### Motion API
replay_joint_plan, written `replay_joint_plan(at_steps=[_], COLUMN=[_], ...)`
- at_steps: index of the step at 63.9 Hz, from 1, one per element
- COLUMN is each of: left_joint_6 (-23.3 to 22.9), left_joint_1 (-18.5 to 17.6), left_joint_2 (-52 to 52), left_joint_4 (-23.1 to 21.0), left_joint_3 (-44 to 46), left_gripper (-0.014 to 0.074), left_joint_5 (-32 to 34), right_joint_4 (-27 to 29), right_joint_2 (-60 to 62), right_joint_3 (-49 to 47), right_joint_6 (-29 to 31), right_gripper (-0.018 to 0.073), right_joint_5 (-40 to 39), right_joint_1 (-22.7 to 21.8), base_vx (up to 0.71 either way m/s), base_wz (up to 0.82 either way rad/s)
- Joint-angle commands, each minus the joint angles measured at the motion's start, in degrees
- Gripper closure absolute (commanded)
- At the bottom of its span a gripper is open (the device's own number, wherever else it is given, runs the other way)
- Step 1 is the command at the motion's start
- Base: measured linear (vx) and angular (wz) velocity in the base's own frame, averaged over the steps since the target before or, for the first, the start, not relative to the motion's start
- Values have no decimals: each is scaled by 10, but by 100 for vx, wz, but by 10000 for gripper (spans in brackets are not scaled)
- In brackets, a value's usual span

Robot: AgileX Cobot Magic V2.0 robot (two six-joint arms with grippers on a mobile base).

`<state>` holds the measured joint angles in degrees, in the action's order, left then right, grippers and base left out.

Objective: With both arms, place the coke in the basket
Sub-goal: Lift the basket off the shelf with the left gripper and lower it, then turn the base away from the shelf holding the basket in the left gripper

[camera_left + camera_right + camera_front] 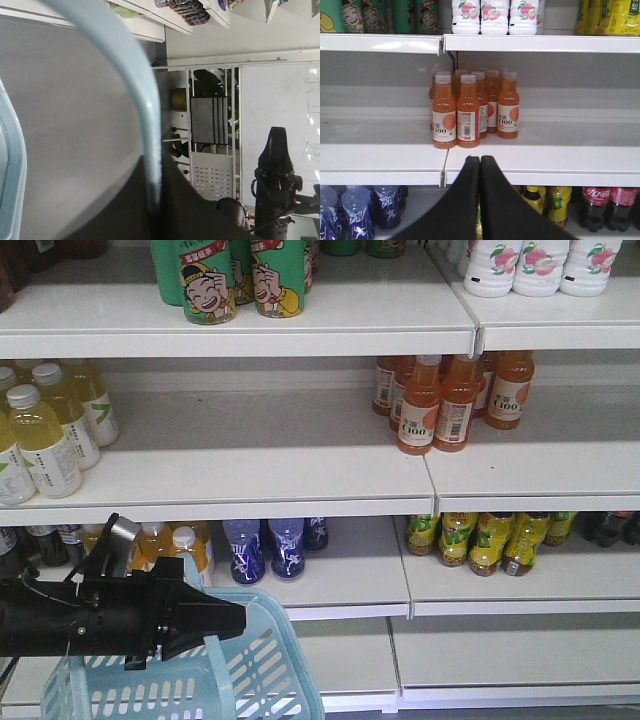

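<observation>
Your basket (265,675) hangs low at the left in the front view, its swing handle (146,115) pinched in your left gripper (238,624), jaws closed on that thin blue bar. Your right gripper (480,162) is pressed fully together with nothing in it, pointing at the shelf edge (545,162) just below the orange juice bottles (468,112). Where the coke can sits, you cannot tell from these views.

We count one blue basket (265,675), three white peach-drink bottles (495,15), at least two red-labelled cola bottles (596,205) and at least seven orange C100 bottles (468,112)
</observation>
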<state>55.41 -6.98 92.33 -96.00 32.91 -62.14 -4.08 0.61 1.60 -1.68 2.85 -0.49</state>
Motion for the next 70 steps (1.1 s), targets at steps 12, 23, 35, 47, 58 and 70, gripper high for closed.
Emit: replay_joint_plan(at_steps=[12,23,35,47,58,70], left_joint_6=[2,2,2,2,2,2], left_joint_1=[-4,-4,-4,-4,-4,-4], left_joint_2=[-19,-19,-19,-19,-19,-19], left_joint_4=[-31,-31,-31,-32,-32,-32], left_joint_3=[14,14,14,14,14,14], left_gripper=[603,603,603,603,603,603], left_joint_5=[-41,-41,-41,-41,-41,-41], right_joint_4=[-3,-3,-3,-3,-3,-3], right_joint_2=[-3,-3,-3,-3,-3,-3], right_joint_3=[5,5,5,5,5,5], right_joint_6=[3,3,3,3,3,3], right_gripper=[569,569,569,569,569,569], right_joint_5=[-44,-44,-44,-44,-44,-44], right_joint_1=[1,1,1,1,1,1], base_vx=[0,0,0,-1,-4,-5], base_wz=[0,0,0,-7,-23,-35])
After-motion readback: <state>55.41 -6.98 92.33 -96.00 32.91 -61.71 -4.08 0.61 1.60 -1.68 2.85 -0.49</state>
